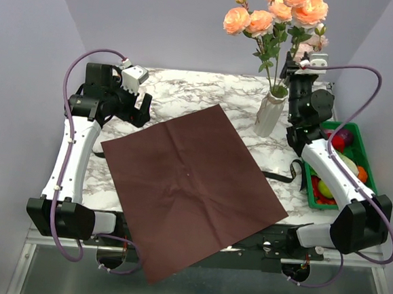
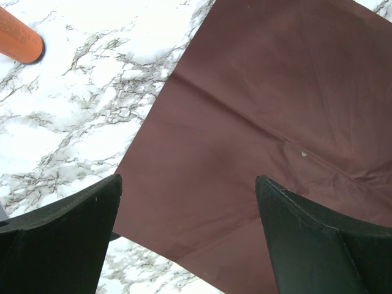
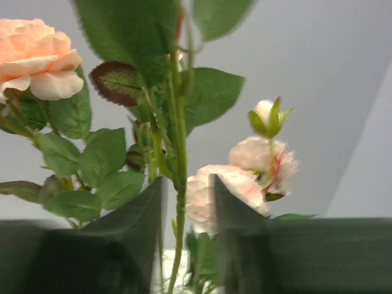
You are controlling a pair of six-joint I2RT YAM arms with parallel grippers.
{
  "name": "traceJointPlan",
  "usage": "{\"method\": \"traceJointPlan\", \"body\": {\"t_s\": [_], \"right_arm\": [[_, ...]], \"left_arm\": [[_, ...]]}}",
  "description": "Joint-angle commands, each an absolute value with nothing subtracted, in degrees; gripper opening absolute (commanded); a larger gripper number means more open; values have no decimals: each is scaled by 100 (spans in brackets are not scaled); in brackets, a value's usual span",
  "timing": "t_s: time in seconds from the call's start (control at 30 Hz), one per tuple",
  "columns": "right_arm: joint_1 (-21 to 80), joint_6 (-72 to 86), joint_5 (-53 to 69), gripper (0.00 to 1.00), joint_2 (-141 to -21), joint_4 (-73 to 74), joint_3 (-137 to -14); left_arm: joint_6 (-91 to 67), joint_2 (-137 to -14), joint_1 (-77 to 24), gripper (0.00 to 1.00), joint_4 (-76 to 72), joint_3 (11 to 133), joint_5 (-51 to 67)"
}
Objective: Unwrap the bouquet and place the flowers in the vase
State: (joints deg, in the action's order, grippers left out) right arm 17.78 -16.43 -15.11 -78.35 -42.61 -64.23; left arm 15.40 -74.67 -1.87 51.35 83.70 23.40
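Observation:
The flowers [image 1: 282, 14], peach and pale pink roses on green stems, stand upright in the white ribbed vase [image 1: 270, 115] at the back right. The bouquet's dark red paper [image 1: 187, 180] lies spread flat across the table, and its black ribbon [image 1: 279, 175] lies beside it. My right gripper [image 1: 292, 67] is up among the stems above the vase. In the right wrist view its jaws [image 3: 188, 184] stand a little apart, open, with one green stem [image 3: 179, 202] in the gap. My left gripper [image 1: 143, 109] hangs wide open and empty over the paper's far left corner [image 2: 257, 122].
A green bin [image 1: 349, 159] of toy fruit stands at the right edge, beside the right arm. An orange bottle [image 2: 18, 38] lies on the marble at the far left. The paper's near corner overhangs the table's front edge.

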Motion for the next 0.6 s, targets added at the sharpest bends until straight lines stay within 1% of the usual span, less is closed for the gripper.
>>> {"method": "traceJointPlan", "body": {"t_s": [0.0,0.03,0.3,0.33,0.4,0.57], "right_arm": [[1758,-1231,-1292,81,-7779,-3166,-7004],[1758,-1135,-1292,100,-7726,-2816,-7066],[1767,-441,-879,100,-6725,-1470,-6996],[1767,-335,-862,100,-6524,-989,-7022],[1767,-18,-826,100,-6294,-547,-6970],[1767,904,-36,100,-5758,1263,-6681]], "left_arm": [[1565,-7356,-158,99,5203,8411,2487],[1573,-7348,-158,99,5212,8446,2496],[1547,-7216,-158,99,5203,8394,2549],[1538,-7190,-158,99,5203,8394,2549],[1529,-7146,-158,99,5203,8385,2558],[1564,-6979,-158,99,5159,8157,2566]]}}
